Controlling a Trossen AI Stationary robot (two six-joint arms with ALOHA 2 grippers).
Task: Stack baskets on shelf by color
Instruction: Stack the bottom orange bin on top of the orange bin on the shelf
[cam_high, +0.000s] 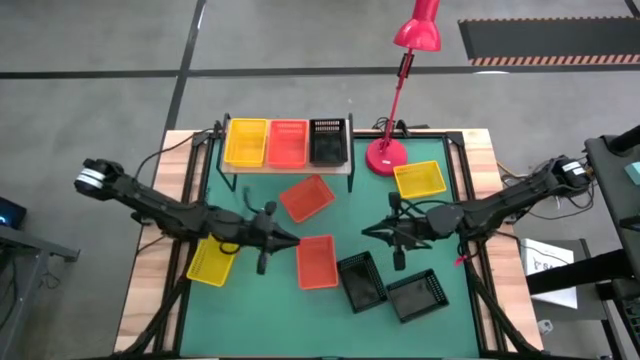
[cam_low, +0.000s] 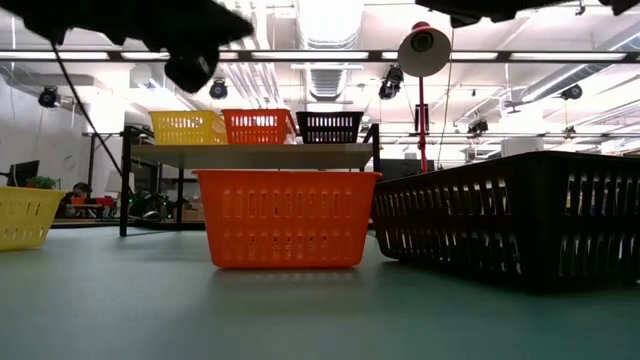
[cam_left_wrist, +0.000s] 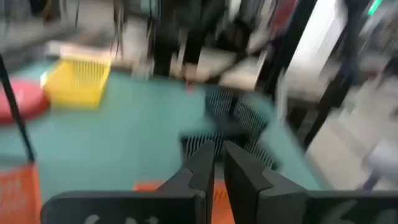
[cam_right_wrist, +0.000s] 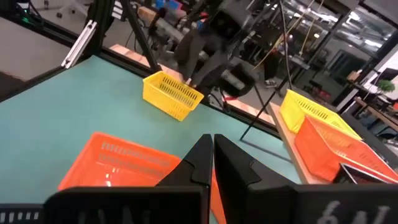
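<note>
The baskets lie in two groups. Three sit in a row on the shelf (cam_high: 288, 165): a yellow basket (cam_high: 246, 142), a red basket (cam_high: 288, 143) and a black basket (cam_high: 329, 141). In front of the shelf, six more rest on the green table (cam_high: 440, 250). Also in front of the shelf, the left gripper (cam_high: 290, 240) and right gripper (cam_high: 368, 231) hover over the table, each with fingers pressed together, holding nothing.
</note>
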